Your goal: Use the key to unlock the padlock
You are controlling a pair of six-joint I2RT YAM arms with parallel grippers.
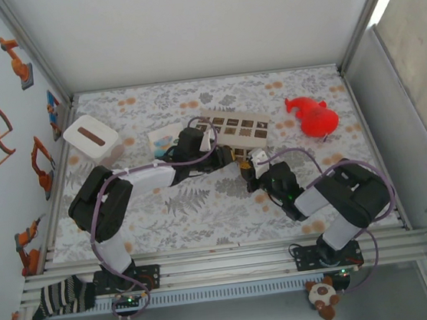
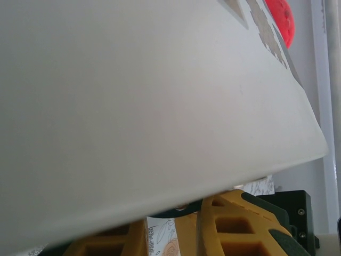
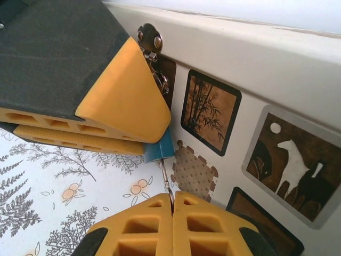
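Padlock with a small blue body (image 3: 162, 151): where does it sit? (student)

Against the front face of the white box with picture tiles (image 3: 277, 69), just below a riveted metal hasp (image 3: 150, 38). The join between shackle and hasp is hidden behind a yellow finger. The box stands on the floral-patterned tabletop (image 3: 58, 186). (tutor)

How do the two claws stand? (student)

Left gripper (image 3: 155, 141): yellow ribbed pads closed on the blue body, which protrudes from between them. Right gripper (image 3: 172, 198): pads pressed together, pinching the lower end of a thin metal key (image 3: 166, 178), seen edge-on. The blade runs up to the underside of the lock. (tutor)

Which step is this? (student)

By judgement, insertion. The key tip meets the keyway, but the entry is too small to show whether it is fully seated. The shackle shows no sign of release. (tutor)

What does the next move call for? (student)

Probably pushing the blade home along its own axis, then rolling the right wrist about that axis while the left claw holds the body against twisting. The blade is slender, so a sideways load risks bending it or letting it slip in the pads (tutor)
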